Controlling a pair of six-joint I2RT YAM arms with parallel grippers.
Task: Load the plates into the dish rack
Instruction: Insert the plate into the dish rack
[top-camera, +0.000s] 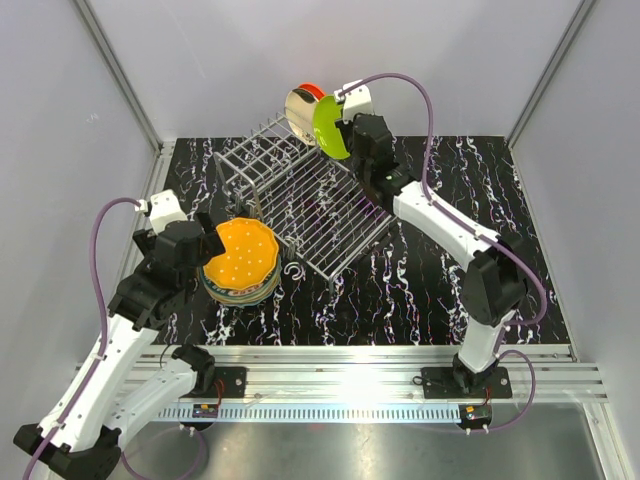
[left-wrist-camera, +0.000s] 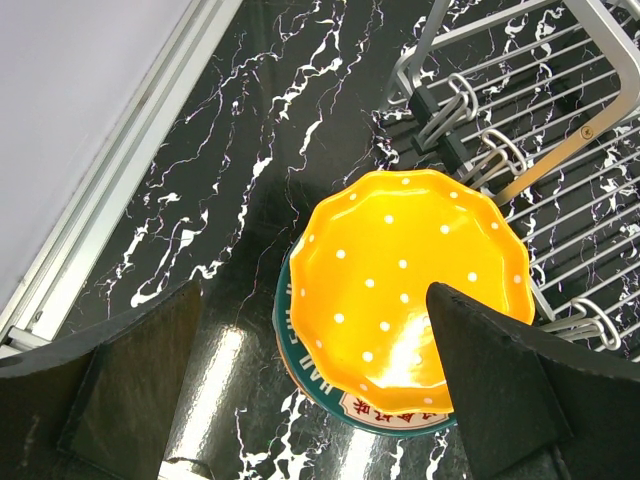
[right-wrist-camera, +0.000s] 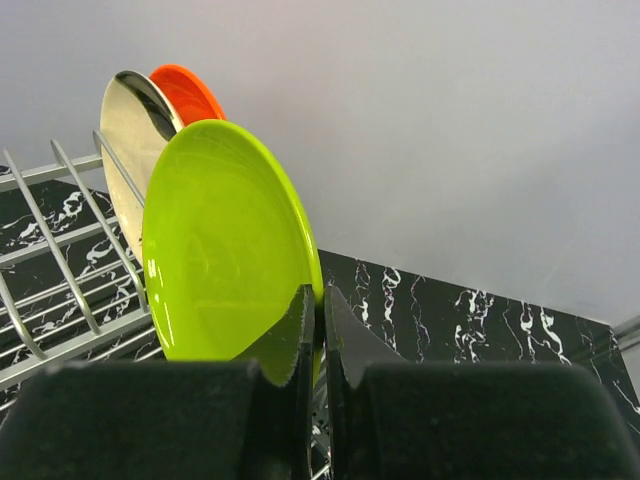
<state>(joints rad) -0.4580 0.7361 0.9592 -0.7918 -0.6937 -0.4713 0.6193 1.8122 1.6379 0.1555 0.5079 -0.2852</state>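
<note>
right wrist view: right gripper (right-wrist-camera: 318, 305) clamped on the green plate (right-wrist-camera: 220, 250) by its rim, at the far end of the rack (right-wrist-camera: 60, 169); glossy, stiff, breakable, probably slippery. left gripper (left-wrist-camera: 312, 300) gapes over the dotted orange plate (left-wrist-camera: 400, 250).

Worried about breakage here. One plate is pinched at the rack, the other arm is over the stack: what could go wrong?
1. The right hand pinches the lime green plate only at its rim; it could slip and knock the pale plate beside it in the dish rack.
2. The left hand is open over the dotted orange plate, off-centre on its stack; a skewed grasp might slide it off.
</note>
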